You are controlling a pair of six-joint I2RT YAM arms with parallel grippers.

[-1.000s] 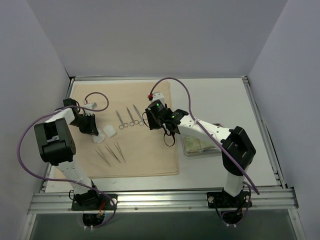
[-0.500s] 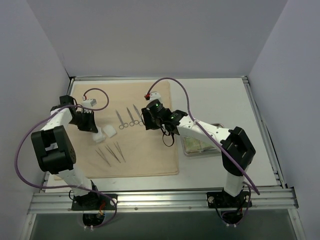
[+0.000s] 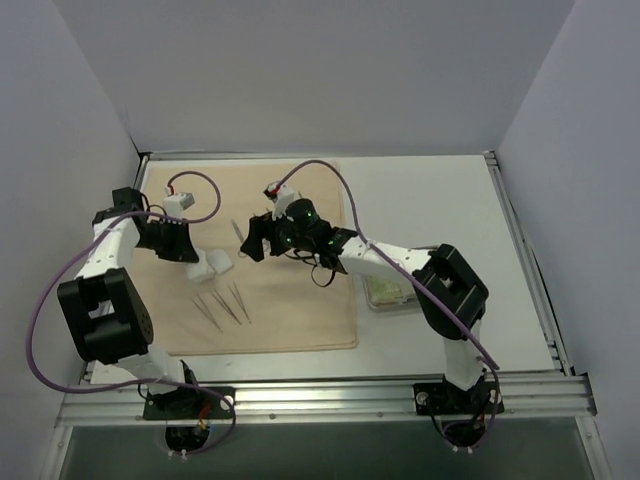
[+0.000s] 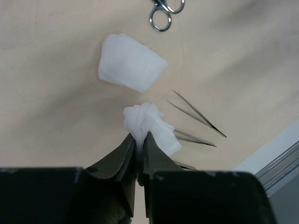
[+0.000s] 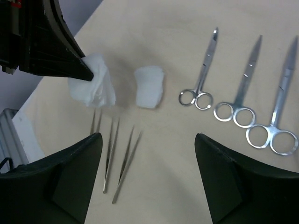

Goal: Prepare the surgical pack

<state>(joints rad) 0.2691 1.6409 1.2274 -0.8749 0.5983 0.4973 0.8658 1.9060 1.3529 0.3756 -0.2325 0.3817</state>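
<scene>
Surgical pack unassembled. Beige cloth [image 3: 300, 310] lies spread flat. Steel tray [image 3: 386, 298] sits just beside the cloth's right edge. Right gripper [image 5: 147, 137] hangs over the cloth, jaws spread wide. Left gripper [image 4: 139, 140] pinches a white gauze wad [image 4: 149, 122] over the cloth. On the cloth: three pairs of scissors, tweezers [image 5: 117, 158], one gauze pad [image 5: 149, 86].

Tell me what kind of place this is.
Probably a robot lab bench staged as a surgical prep station: two arms bolted to a metal-framed table inside plain white walls, with scissors, tweezers and a gauze pad on a beige cloth.
</scene>
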